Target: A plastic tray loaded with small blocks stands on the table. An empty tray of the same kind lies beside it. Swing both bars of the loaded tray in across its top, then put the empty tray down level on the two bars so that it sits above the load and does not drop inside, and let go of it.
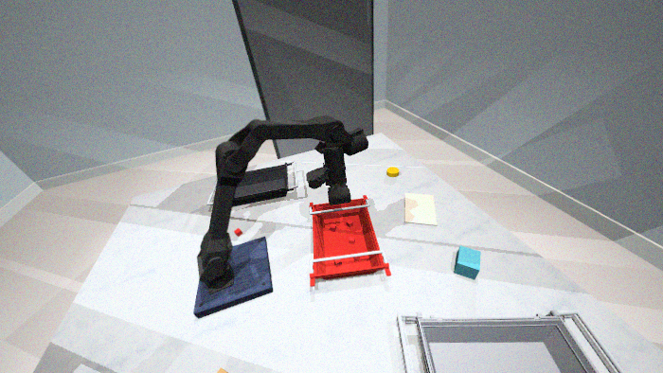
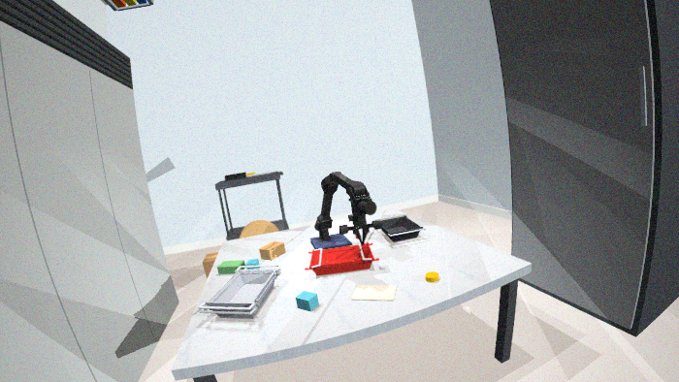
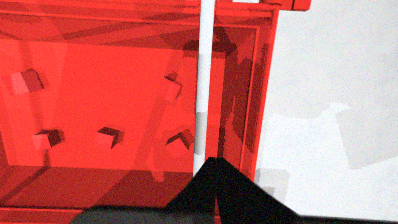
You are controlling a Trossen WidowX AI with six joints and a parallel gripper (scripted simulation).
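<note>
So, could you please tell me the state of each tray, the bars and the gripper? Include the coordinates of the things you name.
Red plastic tray (image 1: pixel 315 246) (image 2: pixel 341 267) (image 3: pixel 267 65): upright, loaded with small red blocks.
Its white bars (image 1: pixel 348 257) (image 2: pixel 315 258) (image 3: pixel 204 75): both swung in across the top.
Black tray (image 1: pixel 262 198) (image 2: pixel 400 237): upright, no load visible.
Grey tray (image 1: pixel 492 323) (image 2: pixel 235 312): upright, no load visible, bars swung out.
Black gripper (image 1: pixel 339 200) (image 2: pixel 363 243) (image 3: pixel 215 164): shut, holding nothing.
</note>
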